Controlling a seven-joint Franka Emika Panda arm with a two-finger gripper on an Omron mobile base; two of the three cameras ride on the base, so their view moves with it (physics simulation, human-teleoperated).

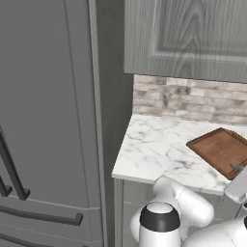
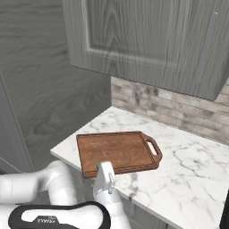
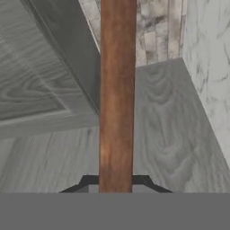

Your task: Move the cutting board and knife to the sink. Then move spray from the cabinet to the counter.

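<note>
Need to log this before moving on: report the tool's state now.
Tool: shut on the cutting board, gripping its edge above the counter.

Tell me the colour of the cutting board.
Reddish-brown wood grain; the cutting board shows best in the right base view.

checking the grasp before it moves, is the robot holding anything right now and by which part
The gripper is shut on the cutting board, holding it by the long near edge, toward the end opposite the loop handle; the hand view looks along that edge, seen between the jaws.
</note>
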